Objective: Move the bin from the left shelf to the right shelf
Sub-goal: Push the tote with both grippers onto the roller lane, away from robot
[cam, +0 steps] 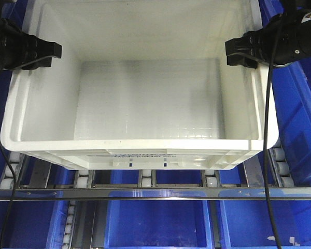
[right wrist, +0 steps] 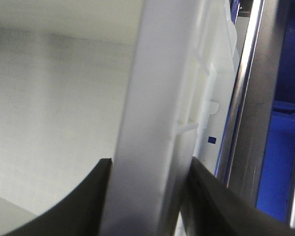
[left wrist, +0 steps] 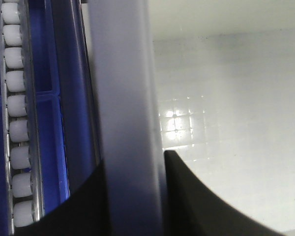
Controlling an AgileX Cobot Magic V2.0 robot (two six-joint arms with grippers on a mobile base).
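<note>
1. Gripping from both ends: the left hand (cam: 51, 51) is clenched over the left wall of the bin (cam: 145, 98), and the right hand (cam: 237, 53) is clenched over the right wall, both at the rolled rim.
2. The wrist views confirm it. The left hand (left wrist: 132, 196) has one black finger (left wrist: 201, 201) inside the bin and one outside, the wall pinched between; the right hand (right wrist: 147, 201) straddles its wall the same way.
3. The bin lies directly between the two hands, its long axis seemingly running across from one to the other, so neither arm is nearer; each holds an end wall at about the same depth.
4. It sits over the roller shelf (cam: 145, 179), near wall just behind the steel front bar (cam: 155, 193). Whether it rests on the rollers (cam: 211, 181) or hangs slightly above them I cannot tell.
5. Blue bins (cam: 155, 225) flank it on both sides and fill the level below.
6. My judgement: any sideways carry depends on both hands moving together, level, since a lag on one side could twist the wall out of the grip or catch the blue bin beside it.
</note>
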